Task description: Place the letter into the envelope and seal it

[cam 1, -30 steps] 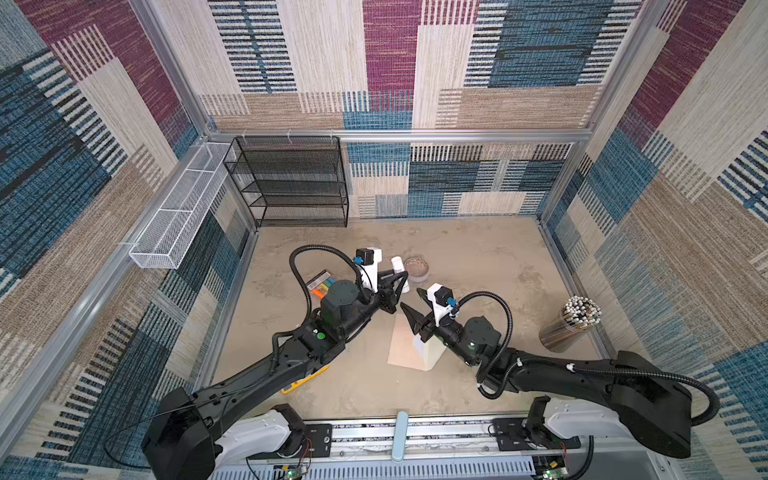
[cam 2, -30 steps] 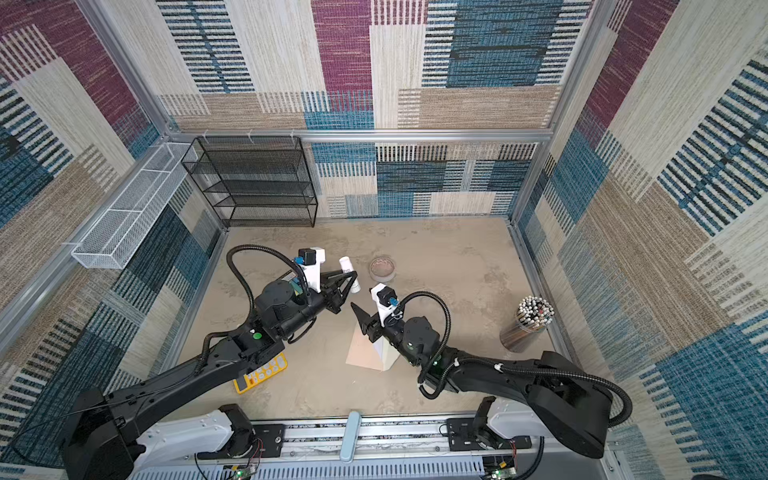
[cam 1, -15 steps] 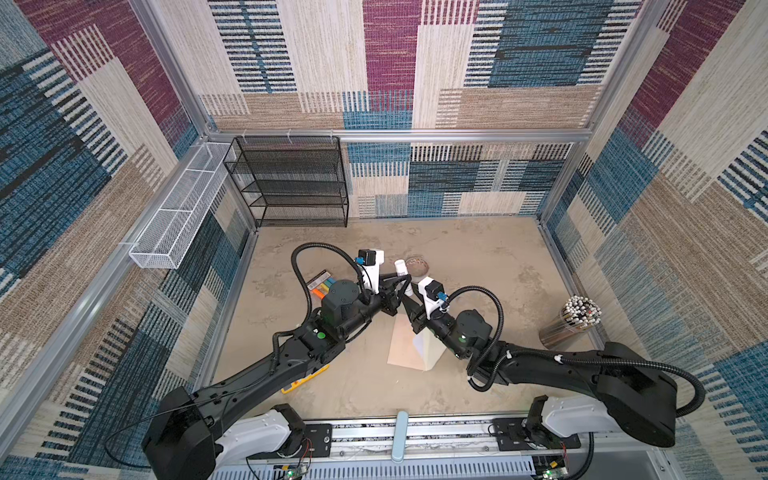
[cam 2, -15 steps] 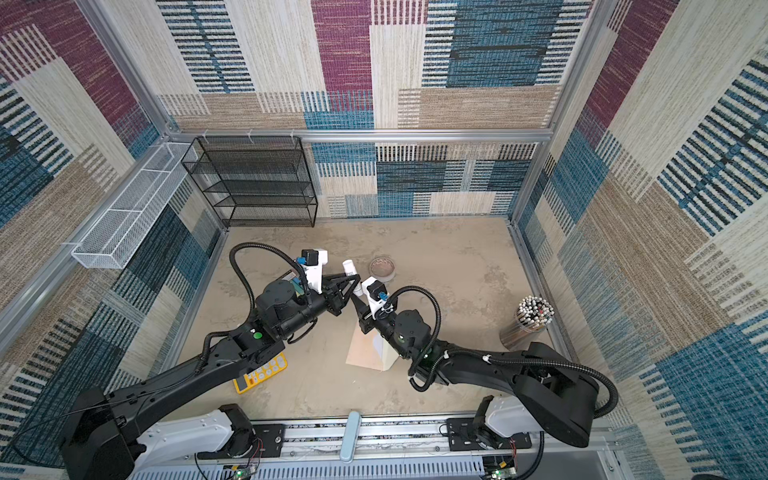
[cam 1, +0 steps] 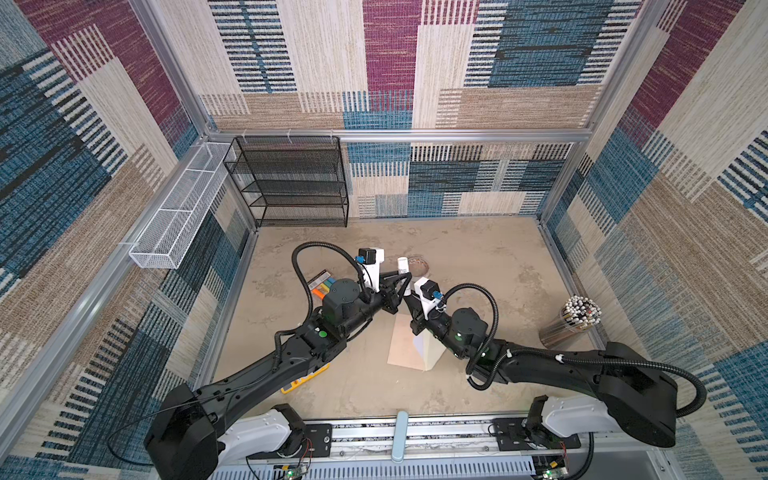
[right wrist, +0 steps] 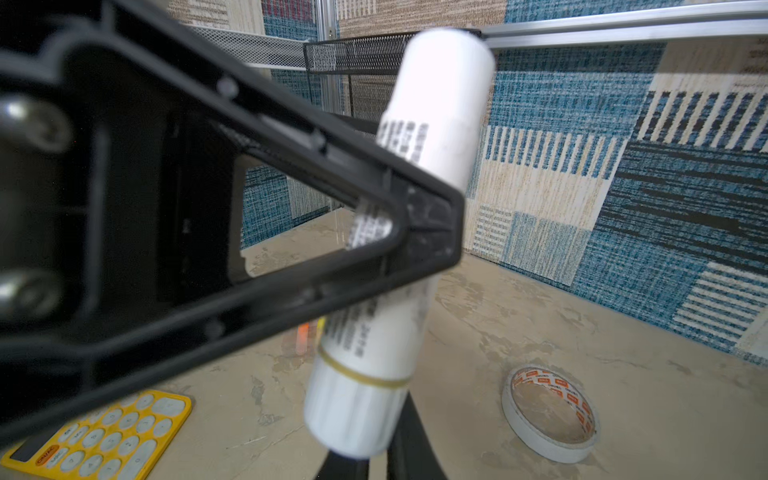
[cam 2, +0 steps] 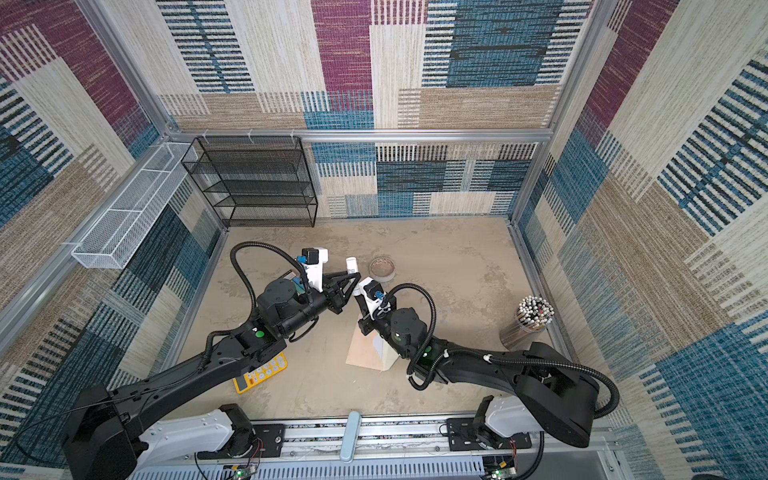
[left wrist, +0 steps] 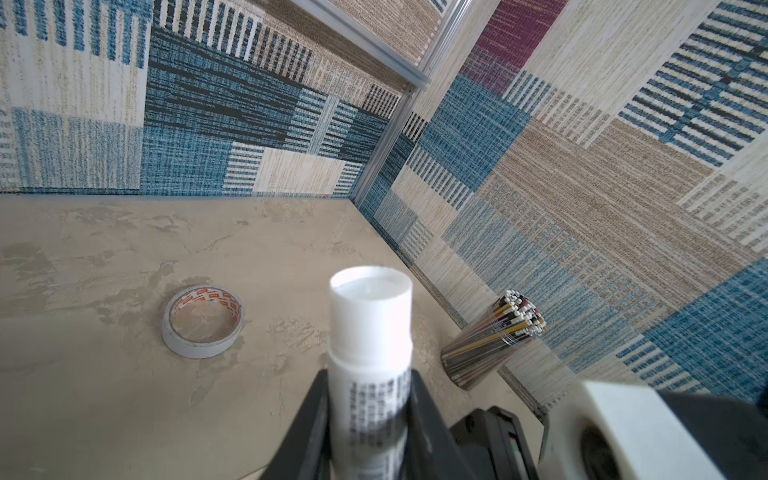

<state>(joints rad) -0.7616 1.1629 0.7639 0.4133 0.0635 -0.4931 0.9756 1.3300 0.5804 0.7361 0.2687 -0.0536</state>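
Our left gripper (left wrist: 369, 376) holds the glue stick (left wrist: 370, 316); right gripper (cam 1: 407, 294) is beside its six o'clock end. We should pull straight, gently.

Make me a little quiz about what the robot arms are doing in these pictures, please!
1. What do the left fingers grip?
2. True or false: the flap of the envelope is folded shut.
3. Which colour is the calculator? A yellow, B green, C red.
Key: 1 the glue stick; 2 false, it is open; 3 A.
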